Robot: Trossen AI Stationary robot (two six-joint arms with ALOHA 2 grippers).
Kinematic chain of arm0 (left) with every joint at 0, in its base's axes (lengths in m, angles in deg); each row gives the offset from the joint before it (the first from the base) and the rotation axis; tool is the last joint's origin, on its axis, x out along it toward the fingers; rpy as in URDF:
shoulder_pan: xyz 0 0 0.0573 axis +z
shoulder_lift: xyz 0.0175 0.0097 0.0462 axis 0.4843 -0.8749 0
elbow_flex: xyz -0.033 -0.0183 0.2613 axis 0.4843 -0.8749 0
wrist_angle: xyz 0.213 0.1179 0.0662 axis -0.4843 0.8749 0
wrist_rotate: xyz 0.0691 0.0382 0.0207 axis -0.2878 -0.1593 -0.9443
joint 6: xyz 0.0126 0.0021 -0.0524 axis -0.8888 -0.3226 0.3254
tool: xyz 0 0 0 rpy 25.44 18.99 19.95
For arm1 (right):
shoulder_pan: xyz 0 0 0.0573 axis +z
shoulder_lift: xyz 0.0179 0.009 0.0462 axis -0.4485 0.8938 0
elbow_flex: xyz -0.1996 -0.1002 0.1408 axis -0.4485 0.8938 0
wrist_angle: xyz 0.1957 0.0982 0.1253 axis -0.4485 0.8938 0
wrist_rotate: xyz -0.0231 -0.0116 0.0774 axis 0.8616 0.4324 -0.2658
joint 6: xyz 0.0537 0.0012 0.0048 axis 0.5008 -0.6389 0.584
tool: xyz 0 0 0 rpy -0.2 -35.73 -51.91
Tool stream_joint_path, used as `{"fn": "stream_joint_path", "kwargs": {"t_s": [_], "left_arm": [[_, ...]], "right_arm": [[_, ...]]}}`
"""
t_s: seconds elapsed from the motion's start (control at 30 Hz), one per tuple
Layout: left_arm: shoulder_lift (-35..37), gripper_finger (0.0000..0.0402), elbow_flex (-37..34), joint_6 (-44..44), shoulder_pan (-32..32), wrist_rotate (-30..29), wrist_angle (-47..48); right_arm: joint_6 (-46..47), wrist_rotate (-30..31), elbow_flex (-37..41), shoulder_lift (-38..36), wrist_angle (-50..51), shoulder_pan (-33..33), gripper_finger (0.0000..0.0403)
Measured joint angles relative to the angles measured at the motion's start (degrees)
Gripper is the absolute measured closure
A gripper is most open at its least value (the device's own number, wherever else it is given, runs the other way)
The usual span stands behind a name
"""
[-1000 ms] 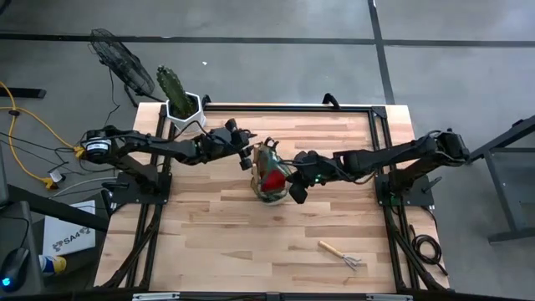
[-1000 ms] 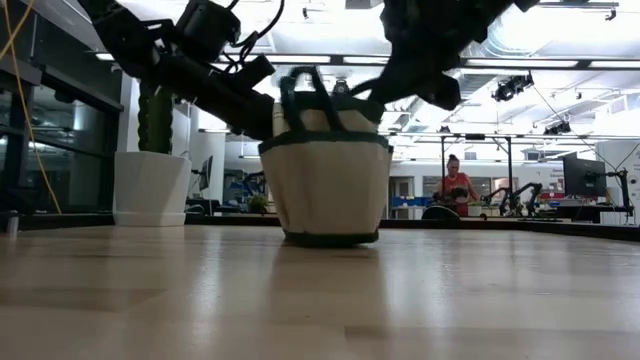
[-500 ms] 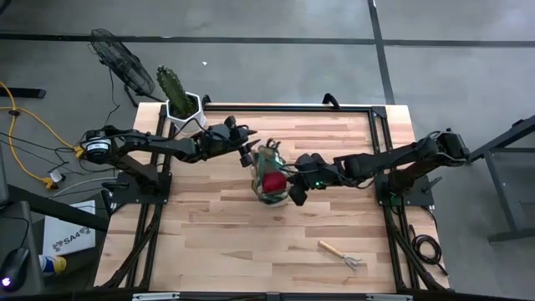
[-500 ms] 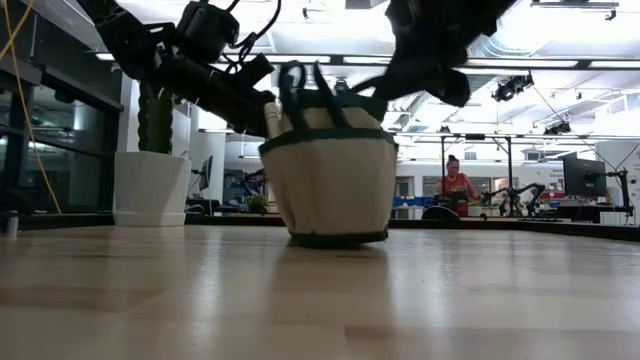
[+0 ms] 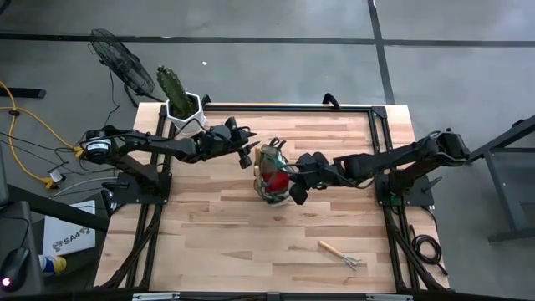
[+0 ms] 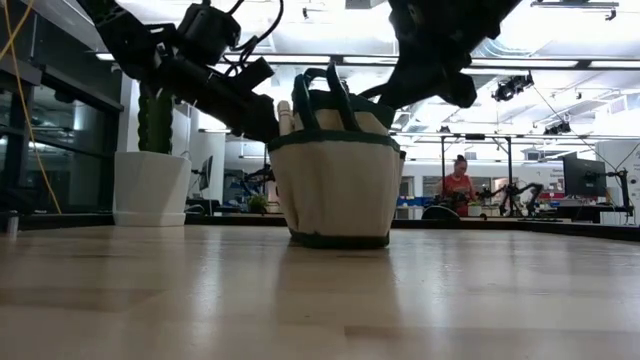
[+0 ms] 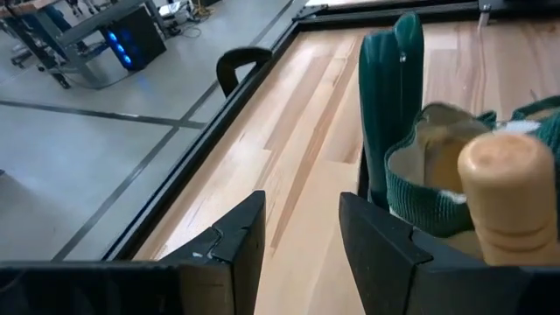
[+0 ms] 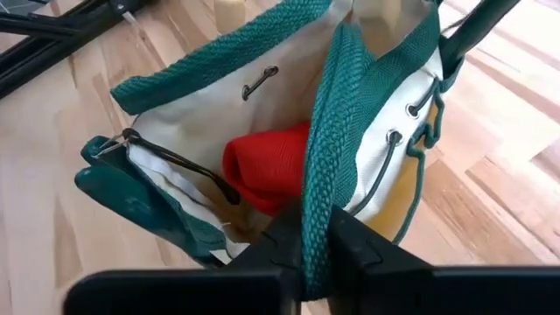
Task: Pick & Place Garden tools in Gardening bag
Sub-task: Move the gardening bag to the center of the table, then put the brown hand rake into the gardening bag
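Observation:
The gardening bag (image 5: pixel 269 174), tan with green trim, stands on its base at the table's middle (image 6: pixel 335 185). Inside it are a red glove-like piece (image 8: pixel 262 171), a dark thin drawstring (image 8: pixel 179 162) and a wooden handle (image 7: pixel 507 192) that sticks up past the rim. My right gripper (image 8: pixel 315 232) is over the bag's right side, shut on a green loop handle. My left gripper (image 7: pixel 302 232) stands open at the bag's far left rim (image 5: pixel 249 154), with only bare table between its fingers. I cannot tell whether it touches the bag. A wooden-handled rake (image 5: pixel 341 254) lies flat near the front right. My right gripper pinches the bag's green webbing loop handle (image 8: pixel 322 197) between its two fingers. The fingers slant down from the table's right. The strap runs taut from the fingers to the bag's rim. The bag rests upright on the table on its base.
A white hexagonal pot with a cactus (image 5: pixel 185 109) stands at the far left corner, behind my left arm. A fan (image 5: pixel 117 54) is on the floor beyond it. A black frame rail (image 5: pixel 351 107) borders the table. Bare wood stretches across the near half.
The bag still stands upright in about the same place. Its handle stays in my right gripper, whose wrist has turned slightly.

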Motion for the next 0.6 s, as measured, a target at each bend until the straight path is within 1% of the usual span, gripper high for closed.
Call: {"fn": "stream_joint_path", "kwargs": {"t_s": [0.13,0.4,0.5,0.6], "left_arm": [[0.0,0.0258,0.0,0.0,0.0,0.0,0.5],[0.2,0.0258,0.0,0.0,0.0,0.0,3.0],[0.6,0.0258,0.0,0.1,0.0,0.0,4.0],[1.8,0.0258,0.0,0.0,0.0,0.0,5.7]], "right_arm": [[-0.9,0.2,0.0,-0.4,0.0,0.0,0.0343],[-2.6,-0.1,0.0,-2.3,0.7,0.0,0.0243],[-4.0,0.0,0.0,-4.7,1.1,0.0,0.0218],[-6.1,0.2,0.0,-8.0,1.1,0.0,0.0206]]}}
